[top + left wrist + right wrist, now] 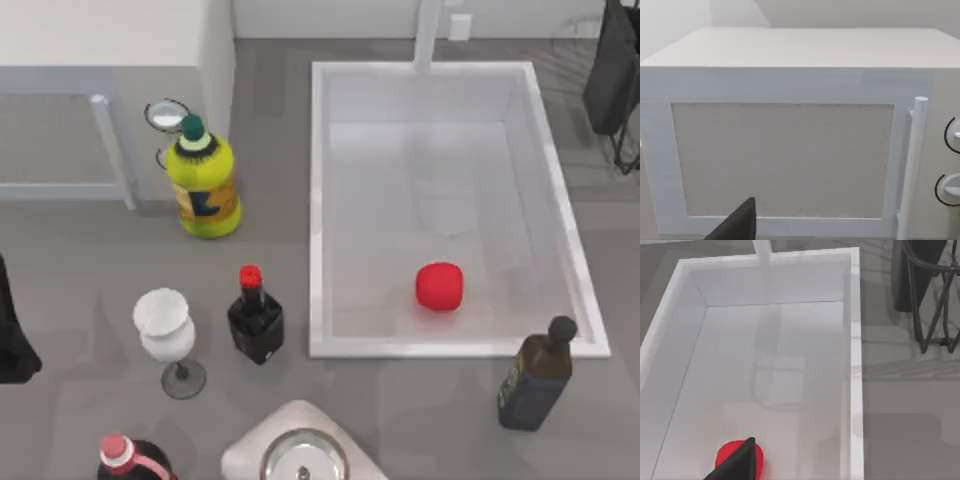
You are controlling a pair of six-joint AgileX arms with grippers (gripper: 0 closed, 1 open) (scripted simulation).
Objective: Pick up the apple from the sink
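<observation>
Sink (320, 200) interior is open from above; raised rim all round. Apple (439, 286) lies alone on the floor near the front wall, free space on every side of it. Faucet post (428, 35) stands at the back rim, well apart from the apple. Dark bottle (536, 374) stands just outside the front right corner of the sink, rising above the rim. Left of the sink the counter (80, 260) is crowded: yellow bottle (203, 178), red-capped dark bottle (255, 315), white wine glass (168, 338), metal pot (303, 455) at the front edge. Microwave (110, 60) blocks the back left. Wire rack (615, 80) occupies the back right corner.
</observation>
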